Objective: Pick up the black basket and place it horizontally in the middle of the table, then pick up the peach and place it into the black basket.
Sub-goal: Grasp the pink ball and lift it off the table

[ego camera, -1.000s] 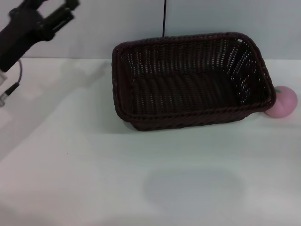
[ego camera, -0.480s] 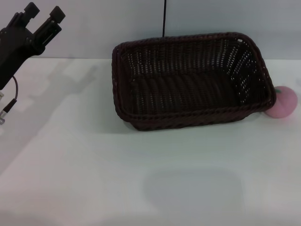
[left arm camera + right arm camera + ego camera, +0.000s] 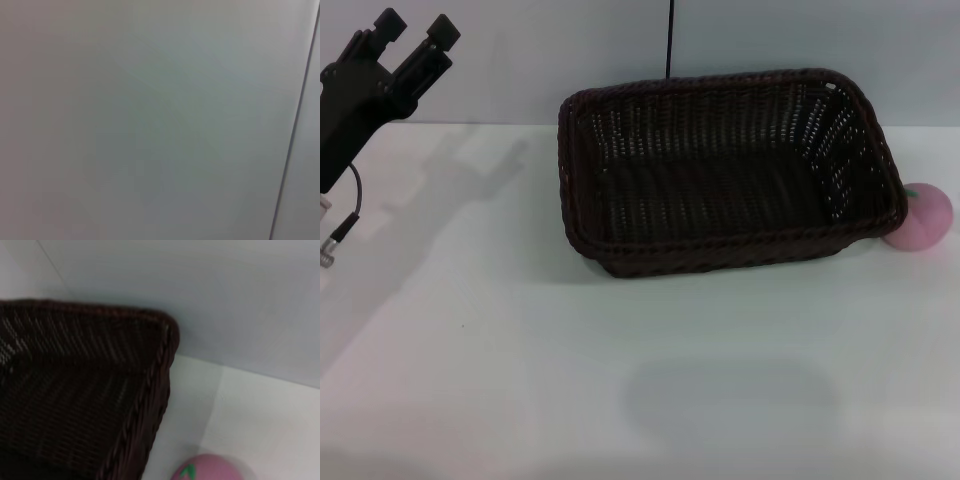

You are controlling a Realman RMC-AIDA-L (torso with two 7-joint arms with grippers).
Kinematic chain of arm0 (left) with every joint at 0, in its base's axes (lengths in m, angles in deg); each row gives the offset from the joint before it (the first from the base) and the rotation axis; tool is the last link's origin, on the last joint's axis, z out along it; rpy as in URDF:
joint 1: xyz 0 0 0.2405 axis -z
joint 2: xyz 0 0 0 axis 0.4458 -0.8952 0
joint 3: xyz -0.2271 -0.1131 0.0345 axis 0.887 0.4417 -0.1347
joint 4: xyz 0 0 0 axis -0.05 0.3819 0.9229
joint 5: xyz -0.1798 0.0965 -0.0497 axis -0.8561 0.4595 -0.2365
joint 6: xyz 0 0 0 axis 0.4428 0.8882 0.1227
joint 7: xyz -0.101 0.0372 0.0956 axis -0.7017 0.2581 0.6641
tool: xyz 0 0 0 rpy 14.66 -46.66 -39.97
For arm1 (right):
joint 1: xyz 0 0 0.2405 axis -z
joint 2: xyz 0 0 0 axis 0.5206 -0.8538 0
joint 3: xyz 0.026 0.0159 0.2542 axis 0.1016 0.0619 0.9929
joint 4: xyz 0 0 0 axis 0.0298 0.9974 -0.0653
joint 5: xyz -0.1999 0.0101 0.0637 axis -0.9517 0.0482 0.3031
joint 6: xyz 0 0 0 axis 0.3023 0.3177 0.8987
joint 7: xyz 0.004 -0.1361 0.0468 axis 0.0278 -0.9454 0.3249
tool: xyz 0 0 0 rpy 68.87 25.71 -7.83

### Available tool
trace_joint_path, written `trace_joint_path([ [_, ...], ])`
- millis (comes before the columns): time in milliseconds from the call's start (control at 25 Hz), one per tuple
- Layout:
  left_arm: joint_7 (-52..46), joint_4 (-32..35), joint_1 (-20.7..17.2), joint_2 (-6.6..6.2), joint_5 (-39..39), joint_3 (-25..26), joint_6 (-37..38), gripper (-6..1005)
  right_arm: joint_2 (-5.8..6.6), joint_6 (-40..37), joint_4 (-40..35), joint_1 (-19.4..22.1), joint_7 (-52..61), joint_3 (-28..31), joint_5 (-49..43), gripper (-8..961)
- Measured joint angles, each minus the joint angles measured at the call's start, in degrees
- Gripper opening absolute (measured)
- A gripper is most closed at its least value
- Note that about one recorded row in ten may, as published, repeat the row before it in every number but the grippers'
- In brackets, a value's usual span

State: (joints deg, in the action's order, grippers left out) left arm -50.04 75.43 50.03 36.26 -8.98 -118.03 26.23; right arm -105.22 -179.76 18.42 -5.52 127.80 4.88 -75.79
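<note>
A: Where do the task's things sit?

B: The black basket [image 3: 725, 170] rests toward the back of the table [image 3: 520, 350], long side across the view, roughly central but a bit to the robot's right. The peach [image 3: 920, 217] lies on the tabletop just beside the basket's right end, not quite touching the rim; the right wrist view shows it [image 3: 210, 471] below the basket's corner [image 3: 160, 365]

A: And the arms?

B: The left gripper [image 3: 413, 38] is raised at the far left, well apart from the basket, its two fingers spread with nothing between them. The right gripper is out of sight in every view

A: How would the things handle?

B: The basket looks like stiff woven wicker, probably light for its bulk; the braided rim seems the natural place to pinch, since the open-weave walls could flex or snag a finger. The peach appears smooth, round and matte, likely light and prone to roll, so a grasp across its widest part would suit

A: Any writing or brand?

B: None can be read on anything
</note>
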Motion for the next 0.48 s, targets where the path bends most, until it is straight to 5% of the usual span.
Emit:
trace_joint_path([
  [480,-0.1,-1.9,-0.3,0.04,-1.1,0.0,1.2,853,-1.15,9.0,8.9,-2.6,0.7,-10.7,-1.3,603],
])
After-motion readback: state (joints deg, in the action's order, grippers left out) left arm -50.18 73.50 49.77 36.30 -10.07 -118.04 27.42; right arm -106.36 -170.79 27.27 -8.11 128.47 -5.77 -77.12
